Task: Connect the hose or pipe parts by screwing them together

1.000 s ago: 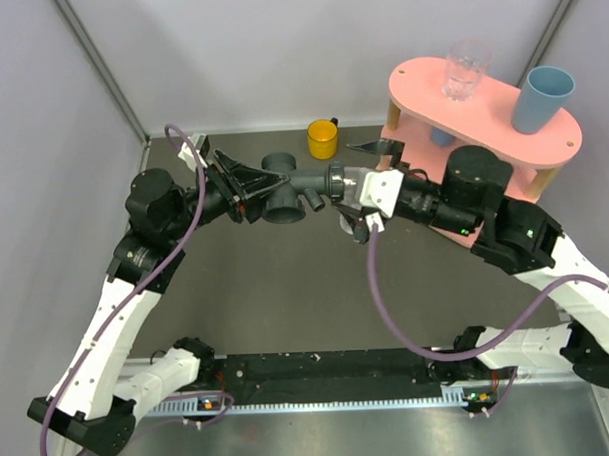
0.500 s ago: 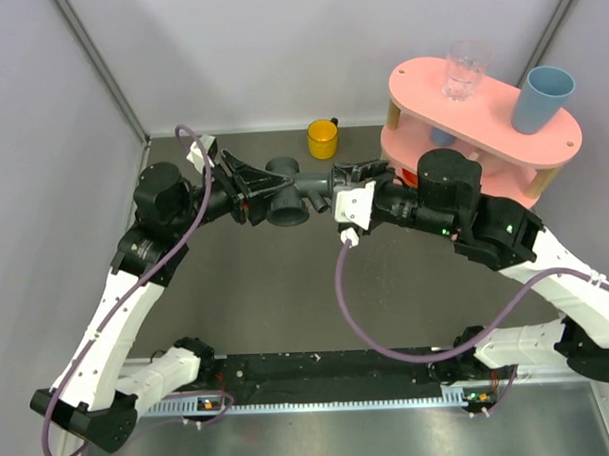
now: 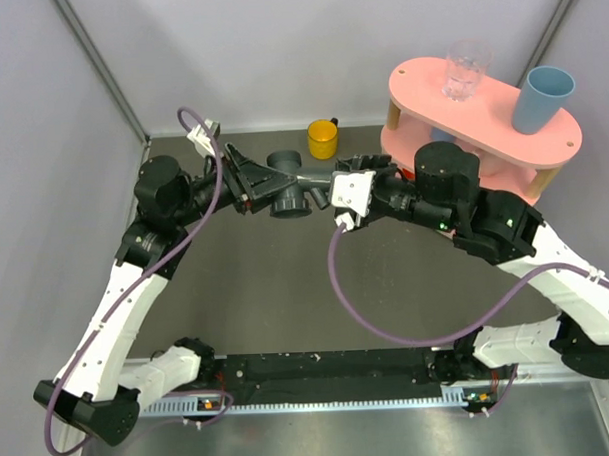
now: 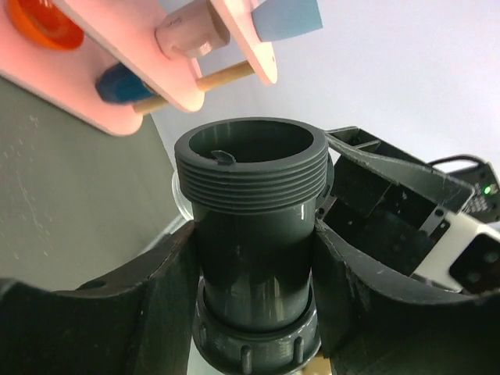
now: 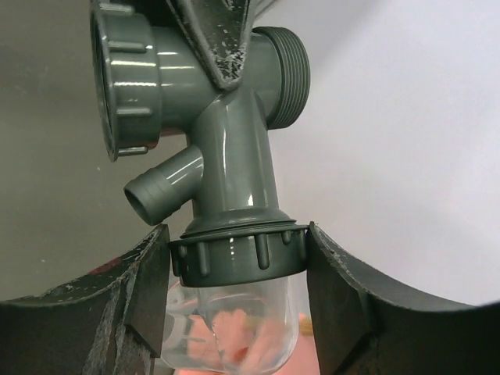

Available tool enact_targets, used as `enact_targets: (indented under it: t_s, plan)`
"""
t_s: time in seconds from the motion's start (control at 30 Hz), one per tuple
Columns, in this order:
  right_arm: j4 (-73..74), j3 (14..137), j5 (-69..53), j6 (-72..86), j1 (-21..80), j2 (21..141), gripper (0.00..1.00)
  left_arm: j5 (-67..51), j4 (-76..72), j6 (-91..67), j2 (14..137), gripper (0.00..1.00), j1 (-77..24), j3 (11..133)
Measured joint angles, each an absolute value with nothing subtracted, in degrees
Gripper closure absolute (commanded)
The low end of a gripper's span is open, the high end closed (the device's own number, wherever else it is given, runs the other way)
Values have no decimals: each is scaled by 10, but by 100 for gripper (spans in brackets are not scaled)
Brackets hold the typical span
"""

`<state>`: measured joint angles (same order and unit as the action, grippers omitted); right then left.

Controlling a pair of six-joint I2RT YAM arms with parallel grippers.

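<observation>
Both arms wear glossy white plastic shells over their long links, the left arm (image 3: 112,315) and the right arm (image 3: 577,289) alike, with matte black housings at every joint. A fat black cylindrical motor housing (image 3: 161,183) sits near the left wrist; a matching black drum (image 3: 448,173) near the right wrist carries a tiny green light. A thin purple cable (image 3: 216,176) runs off the left wrist, and a longer purple cable (image 3: 388,334) off the right. A white boxy mount (image 3: 351,194) caps the right wrist. The left gripper (image 4: 256,230) has tapered, scuffed black fingers (image 4: 148,312). The right gripper (image 5: 234,234) has black fingers (image 5: 133,312) too — scuffed with pale specks.
</observation>
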<state>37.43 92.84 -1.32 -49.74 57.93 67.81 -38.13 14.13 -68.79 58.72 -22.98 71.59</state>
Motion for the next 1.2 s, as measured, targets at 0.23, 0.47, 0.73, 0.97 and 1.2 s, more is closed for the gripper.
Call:
enact_targets:
  t_s: [0.23,0.47,0.73,0.97,1.2]
  plan:
    - [399,951,-41,-453,571,688,96,-396,42,-597,554,100,-229,656]
    - [419,971,-72,-407,558,697,100,-408,-40,-528,534,100,-229,613]
    - [443,998,-125,-336,538,704,100,-448,-147,-456,524,100,-227,576]
    - [455,1007,-205,-251,500,714,74,-468,-170,-375,510,100,-225,565]
    - [459,1006,-206,-218,496,710,10,-452,-164,-421,513,100,-228,565]
